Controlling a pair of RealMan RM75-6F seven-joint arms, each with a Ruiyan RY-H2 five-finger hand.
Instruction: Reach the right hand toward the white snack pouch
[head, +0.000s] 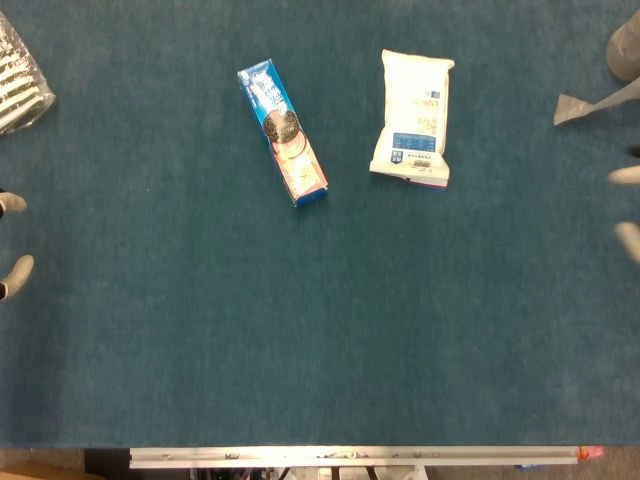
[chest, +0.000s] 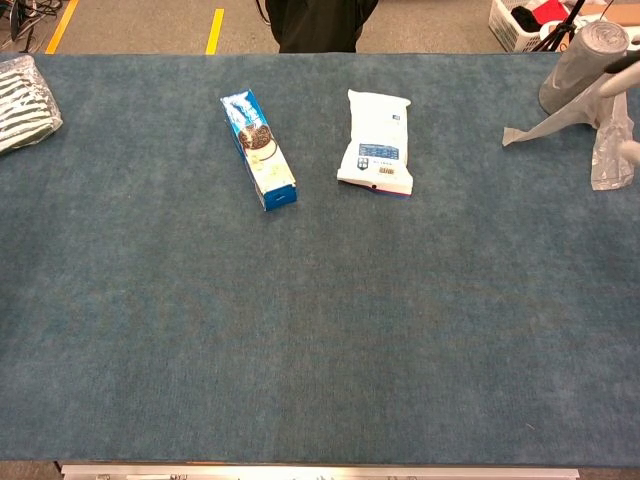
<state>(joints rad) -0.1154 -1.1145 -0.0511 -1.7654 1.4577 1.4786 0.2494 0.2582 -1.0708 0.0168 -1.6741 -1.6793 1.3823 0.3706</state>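
Observation:
The white snack pouch (head: 412, 118) (chest: 377, 140) lies flat on the blue cloth at the back, right of centre. Only blurred fingertips of my right hand (head: 628, 176) show at the right edge of the head view, well to the right of the pouch and a little nearer than it. They are spread and hold nothing. In the chest view the same right hand (chest: 618, 80) is a pale streak in front of the grey roll. My left hand (head: 18, 272) shows two spread fingertips at the left edge, empty.
A blue cookie box (head: 283, 132) (chest: 258, 150) lies left of the pouch. A grey roll of plastic bags (chest: 585, 55) stands back right, a striped packet (chest: 22, 90) back left. A person in dark clothes (chest: 315, 22) stands behind the table.

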